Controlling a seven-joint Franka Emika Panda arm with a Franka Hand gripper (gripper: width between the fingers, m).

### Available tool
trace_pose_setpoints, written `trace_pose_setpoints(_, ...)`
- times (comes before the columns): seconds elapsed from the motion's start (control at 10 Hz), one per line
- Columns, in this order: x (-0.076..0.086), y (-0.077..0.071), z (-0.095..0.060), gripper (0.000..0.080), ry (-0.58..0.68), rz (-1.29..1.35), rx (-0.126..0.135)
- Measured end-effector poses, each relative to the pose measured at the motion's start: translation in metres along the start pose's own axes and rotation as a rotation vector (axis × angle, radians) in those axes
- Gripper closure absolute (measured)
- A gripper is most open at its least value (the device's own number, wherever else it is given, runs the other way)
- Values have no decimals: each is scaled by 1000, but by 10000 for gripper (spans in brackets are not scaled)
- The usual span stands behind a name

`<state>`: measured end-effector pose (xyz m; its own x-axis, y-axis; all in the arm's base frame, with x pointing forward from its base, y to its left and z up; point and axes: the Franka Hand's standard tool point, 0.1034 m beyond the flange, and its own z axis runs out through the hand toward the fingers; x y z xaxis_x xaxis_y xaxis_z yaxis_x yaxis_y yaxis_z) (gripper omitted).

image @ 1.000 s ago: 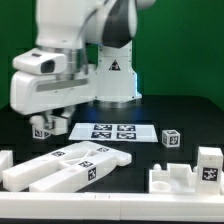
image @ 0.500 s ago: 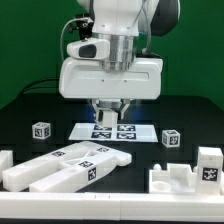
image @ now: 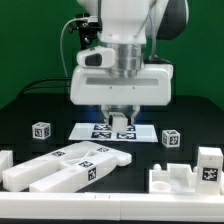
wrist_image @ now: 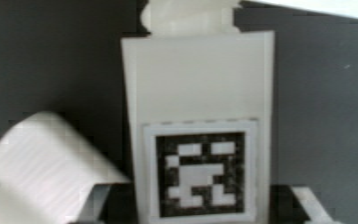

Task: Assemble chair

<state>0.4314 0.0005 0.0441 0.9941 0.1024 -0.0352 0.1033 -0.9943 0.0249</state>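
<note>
Chair lying in loose pieces around marker board.
- Nearest camera, toward the exterior view's left of board: at least two long bars lying side by side.
- Toward its right: one notched piece, one tall block.
- Two tagged cubes flanking board, one each side.
- Your gripper hanging over board, fingers seemingly clamping one pegged leg.
- Leg's long axis running straight out from between fingers, peg end leading. You're setting that leg down next, likely.
</note>
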Motion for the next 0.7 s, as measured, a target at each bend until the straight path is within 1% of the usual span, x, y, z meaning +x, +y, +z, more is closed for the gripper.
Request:
trace_pose_setpoints(0.2, -6, -12, 19, 515, 1, 14, 3)
trace_pose_setpoints(0.3, -9, -13, 28, 515, -2, 21, 3)
trace_pose_setpoints(0.4, -10, -14, 33, 515, -7, 17, -1)
trace_pose_setpoints(0.7, -8, -15, 34, 515, -1, 20, -3)
